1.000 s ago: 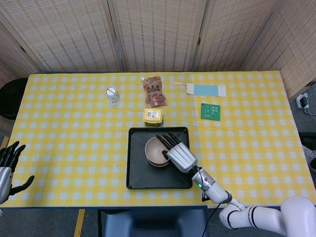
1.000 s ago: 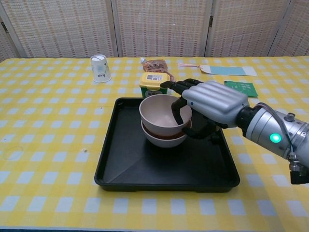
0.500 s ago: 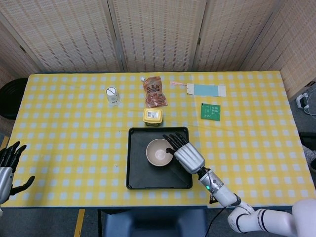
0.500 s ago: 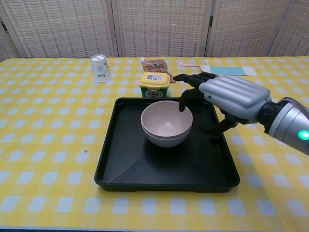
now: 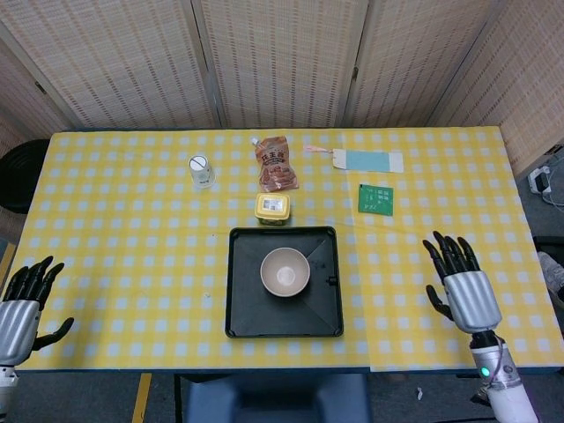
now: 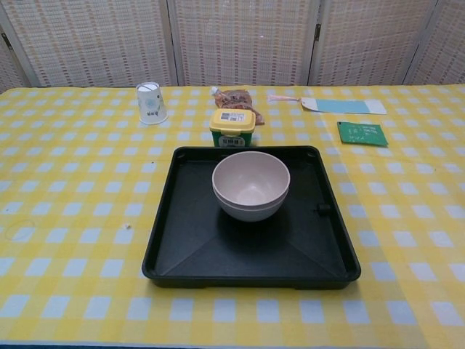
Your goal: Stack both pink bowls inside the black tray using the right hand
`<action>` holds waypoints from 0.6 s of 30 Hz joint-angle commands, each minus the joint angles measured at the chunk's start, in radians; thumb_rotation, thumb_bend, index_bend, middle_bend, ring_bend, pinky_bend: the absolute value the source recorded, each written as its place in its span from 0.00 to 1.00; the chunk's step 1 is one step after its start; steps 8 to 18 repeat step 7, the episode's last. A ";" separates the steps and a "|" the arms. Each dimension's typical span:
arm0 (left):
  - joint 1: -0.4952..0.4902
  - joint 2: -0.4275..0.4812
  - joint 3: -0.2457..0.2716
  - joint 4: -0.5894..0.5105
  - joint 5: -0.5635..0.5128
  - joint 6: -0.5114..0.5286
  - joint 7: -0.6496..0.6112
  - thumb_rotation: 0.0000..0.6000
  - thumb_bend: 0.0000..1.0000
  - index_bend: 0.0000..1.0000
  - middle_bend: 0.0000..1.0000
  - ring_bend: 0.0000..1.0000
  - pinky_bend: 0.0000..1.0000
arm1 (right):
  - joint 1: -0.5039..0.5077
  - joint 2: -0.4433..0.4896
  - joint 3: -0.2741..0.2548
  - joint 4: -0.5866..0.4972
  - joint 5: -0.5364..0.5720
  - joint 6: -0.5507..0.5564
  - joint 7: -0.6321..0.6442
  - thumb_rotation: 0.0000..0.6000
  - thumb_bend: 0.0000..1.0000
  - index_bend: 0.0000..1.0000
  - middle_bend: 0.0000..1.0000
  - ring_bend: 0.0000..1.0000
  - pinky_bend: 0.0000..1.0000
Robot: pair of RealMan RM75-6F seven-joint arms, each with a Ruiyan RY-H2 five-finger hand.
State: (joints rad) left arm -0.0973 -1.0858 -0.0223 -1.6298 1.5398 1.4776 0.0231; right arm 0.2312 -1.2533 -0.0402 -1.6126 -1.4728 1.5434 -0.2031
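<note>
Two pink bowls [image 5: 285, 271] [image 6: 251, 185] sit nested one inside the other in the middle of the black tray [image 5: 242, 313] [image 6: 189, 247]. My right hand [image 5: 462, 287] hovers over the table's right front part, well away from the tray, fingers spread and holding nothing. My left hand [image 5: 24, 300] is at the front left corner, also open and empty. The chest view shows neither hand.
Behind the tray stand a yellow-lidded tub [image 5: 272, 208] [image 6: 232, 127], a brown snack pouch [image 5: 276, 164] and an upside-down paper cup [image 5: 202, 171] [image 6: 150, 102]. A green card [image 5: 376, 199] [image 6: 362, 133] and a light-blue tag [image 5: 367, 159] lie at the back right.
My right hand let go of the upper bowl, which settled into the lower one, then drew back to the right and off the tray. The left hand shifted slightly.
</note>
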 commanded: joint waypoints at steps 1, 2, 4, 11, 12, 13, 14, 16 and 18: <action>0.000 -0.012 0.005 -0.004 0.011 0.004 0.027 1.00 0.30 0.00 0.00 0.00 0.00 | -0.094 0.069 -0.039 0.001 0.023 0.065 0.099 1.00 0.44 0.00 0.00 0.00 0.00; 0.000 -0.014 0.007 -0.005 0.013 0.003 0.033 1.00 0.30 0.00 0.00 0.00 0.00 | -0.104 0.075 -0.040 0.004 0.024 0.069 0.117 1.00 0.44 0.00 0.00 0.00 0.00; -0.001 -0.019 0.009 -0.007 0.014 0.002 0.044 1.00 0.30 0.00 0.00 0.00 0.00 | -0.113 0.102 -0.045 -0.002 0.010 0.064 0.144 1.00 0.44 0.00 0.00 0.00 0.00; 0.000 -0.027 0.009 -0.009 0.014 0.003 0.066 1.00 0.30 0.00 0.00 0.00 0.00 | -0.124 0.116 -0.036 -0.007 -0.007 0.074 0.163 1.00 0.44 0.00 0.00 0.00 0.00; 0.000 -0.027 0.009 -0.009 0.014 0.003 0.066 1.00 0.30 0.00 0.00 0.00 0.00 | -0.124 0.116 -0.036 -0.007 -0.007 0.074 0.163 1.00 0.44 0.00 0.00 0.00 0.00; 0.000 -0.027 0.009 -0.009 0.014 0.003 0.066 1.00 0.30 0.00 0.00 0.00 0.00 | -0.124 0.116 -0.036 -0.007 -0.007 0.074 0.163 1.00 0.44 0.00 0.00 0.00 0.00; 0.000 -0.027 0.009 -0.009 0.014 0.003 0.066 1.00 0.30 0.00 0.00 0.00 0.00 | -0.124 0.116 -0.036 -0.007 -0.007 0.074 0.163 1.00 0.44 0.00 0.00 0.00 0.00; 0.000 -0.027 0.009 -0.009 0.014 0.003 0.066 1.00 0.30 0.00 0.00 0.00 0.00 | -0.124 0.116 -0.036 -0.007 -0.007 0.074 0.163 1.00 0.44 0.00 0.00 0.00 0.00; 0.000 -0.027 0.009 -0.009 0.014 0.003 0.066 1.00 0.30 0.00 0.00 0.00 0.00 | -0.124 0.116 -0.036 -0.007 -0.007 0.074 0.163 1.00 0.44 0.00 0.00 0.00 0.00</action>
